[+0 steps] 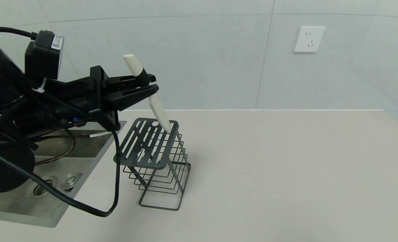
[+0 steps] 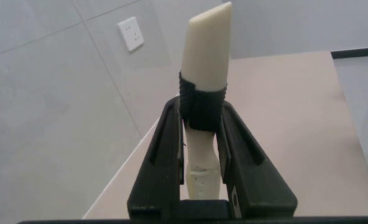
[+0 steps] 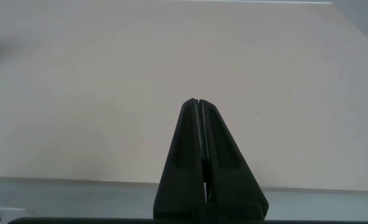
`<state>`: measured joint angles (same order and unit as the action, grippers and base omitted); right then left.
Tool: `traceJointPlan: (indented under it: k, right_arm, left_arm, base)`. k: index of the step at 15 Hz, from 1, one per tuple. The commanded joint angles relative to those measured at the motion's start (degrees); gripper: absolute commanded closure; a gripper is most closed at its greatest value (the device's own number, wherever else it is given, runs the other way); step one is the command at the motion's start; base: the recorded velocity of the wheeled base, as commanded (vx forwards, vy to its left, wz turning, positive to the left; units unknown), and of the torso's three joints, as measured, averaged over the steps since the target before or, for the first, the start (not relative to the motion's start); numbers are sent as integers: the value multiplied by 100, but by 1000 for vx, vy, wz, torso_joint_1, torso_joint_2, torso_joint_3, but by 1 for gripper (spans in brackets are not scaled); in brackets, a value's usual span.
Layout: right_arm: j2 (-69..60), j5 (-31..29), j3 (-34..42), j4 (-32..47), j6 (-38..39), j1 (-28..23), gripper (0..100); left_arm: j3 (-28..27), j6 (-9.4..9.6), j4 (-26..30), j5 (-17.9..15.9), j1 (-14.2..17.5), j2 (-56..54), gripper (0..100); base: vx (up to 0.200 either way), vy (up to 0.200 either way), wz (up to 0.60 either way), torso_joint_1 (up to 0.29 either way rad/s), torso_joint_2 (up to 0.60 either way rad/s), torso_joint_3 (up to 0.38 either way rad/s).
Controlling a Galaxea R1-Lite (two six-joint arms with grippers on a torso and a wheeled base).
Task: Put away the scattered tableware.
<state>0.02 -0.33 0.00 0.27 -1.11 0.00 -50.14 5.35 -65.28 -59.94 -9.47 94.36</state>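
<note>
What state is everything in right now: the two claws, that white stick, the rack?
left gripper: jaws shut on the white utensil.
white utensil: held tilted, lower tip at the top of the wire rack.
wire rack: upright on the counter.
right gripper: jaws shut, holding nothing.

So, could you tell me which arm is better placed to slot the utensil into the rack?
Left: the left gripper is shut on the cream utensil, whose tip is over the rack. The right gripper is shut, empty.
</note>
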Motion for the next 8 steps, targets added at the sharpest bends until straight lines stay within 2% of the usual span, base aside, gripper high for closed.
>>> traceJointPlan:
  k: [1,7,8]
  right_arm:
    - [-2,-2,0,0,-3,0,100]
    - [-2,-2,0,0,-3,0,100]
    - [-2,-2,0,0,-3,0,100]
  left_arm:
    - [13,1,-2,0,-2,39,100]
    - [180,45,-2,0,-2,57,100]
    - [198,98,-2,0,-2,57,100]
  base:
    - [0,0,0,0,0,0]
    - [0,0,0,0,0,0]
    - [0,0,0,0,0,0]
